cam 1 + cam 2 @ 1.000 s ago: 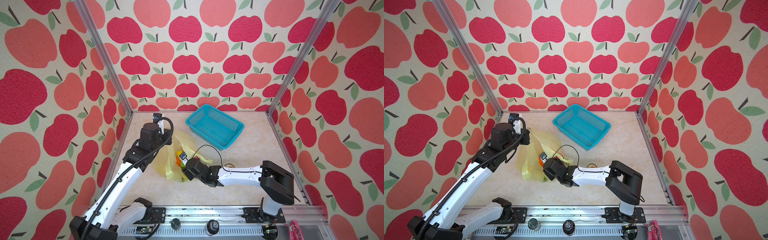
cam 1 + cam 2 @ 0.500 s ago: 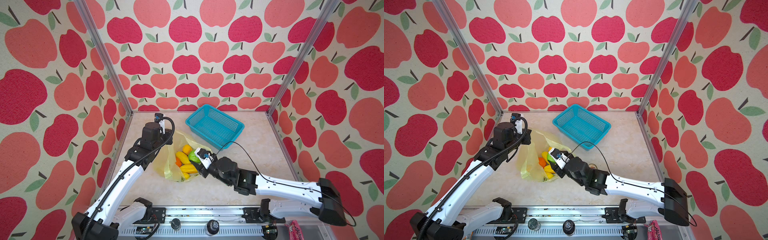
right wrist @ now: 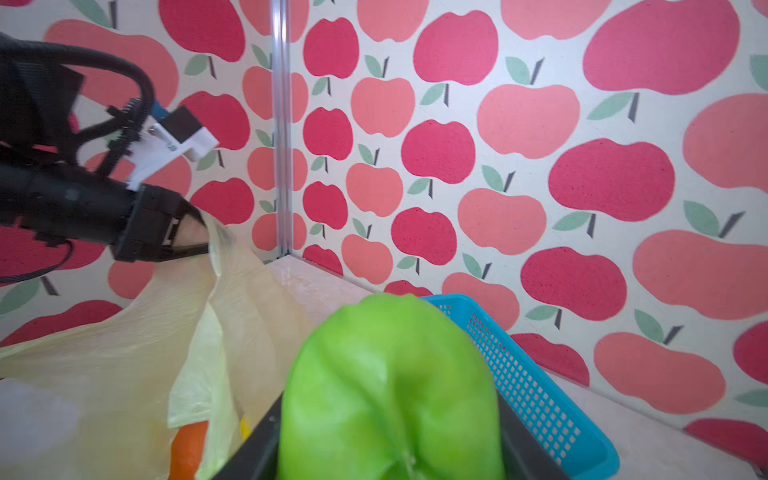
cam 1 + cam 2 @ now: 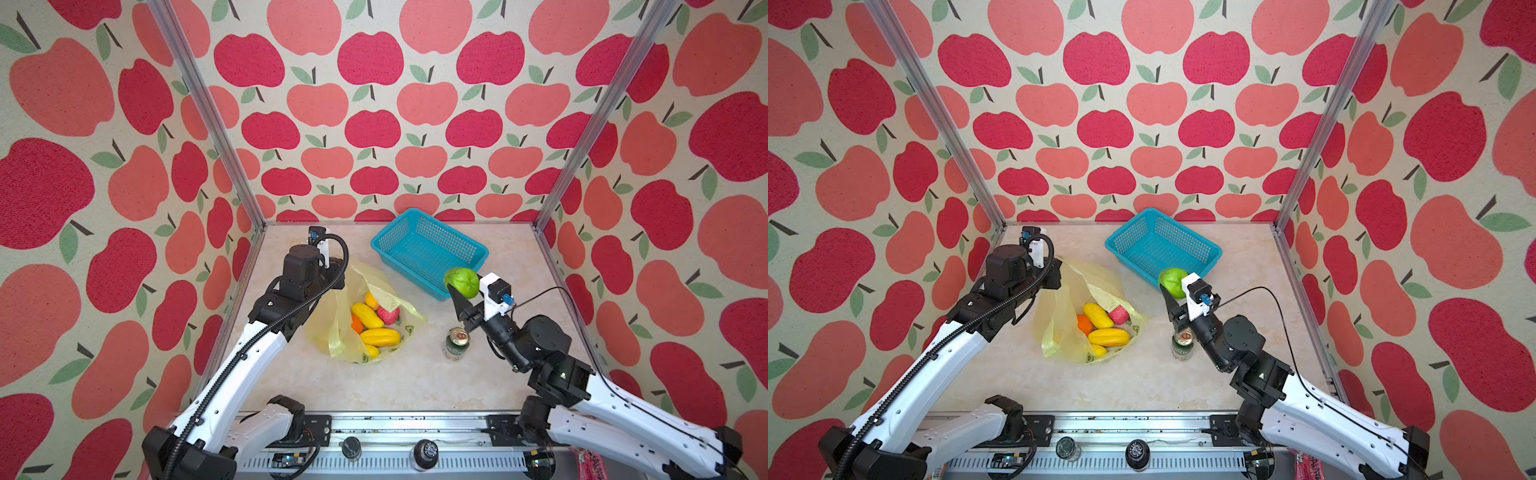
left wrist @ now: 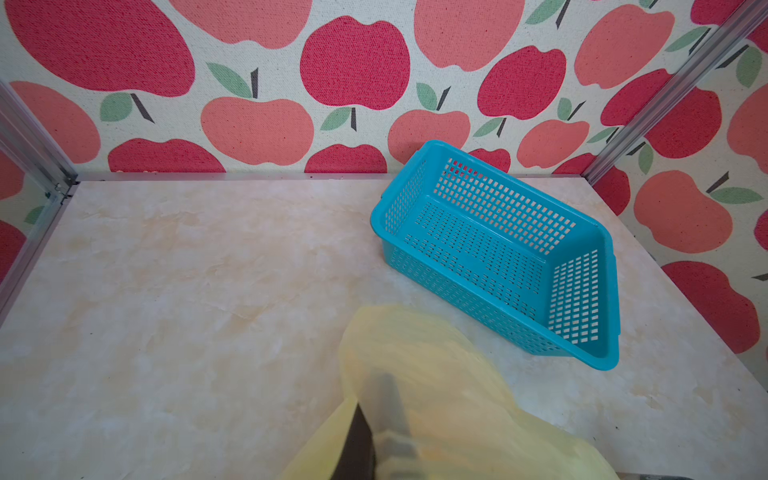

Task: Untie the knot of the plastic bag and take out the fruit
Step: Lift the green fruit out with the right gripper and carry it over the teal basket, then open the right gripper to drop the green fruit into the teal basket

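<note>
Check the left gripper (image 3: 203, 241) in the right wrist view. Only there can you see its jaws pinched together on a raised edge of the bag (image 3: 124, 374). In both top views the wrist hides the fingertips. The left wrist view gives only blurred yellow film draped over one finger, probably the same fold.

The left arm reaches forward from the rail with its forearm rising. Its gripper is roughly level and holds the bag's edge above the table. The bag sits left of centre with its mouth open. The fruit (image 4: 376, 328) lies inside: yellow, orange and pink-red pieces.

To the right, the right gripper (image 4: 468, 291) is up off the table and clear of the bag. Its jaws are about half spread and clamped on a green fruit (image 4: 463, 282). In both top views this piece overlaps the near edge of the basket (image 4: 392, 235). A can (image 4: 456, 343) stands upright under the right wrist, between the bag and the right arm.
</note>
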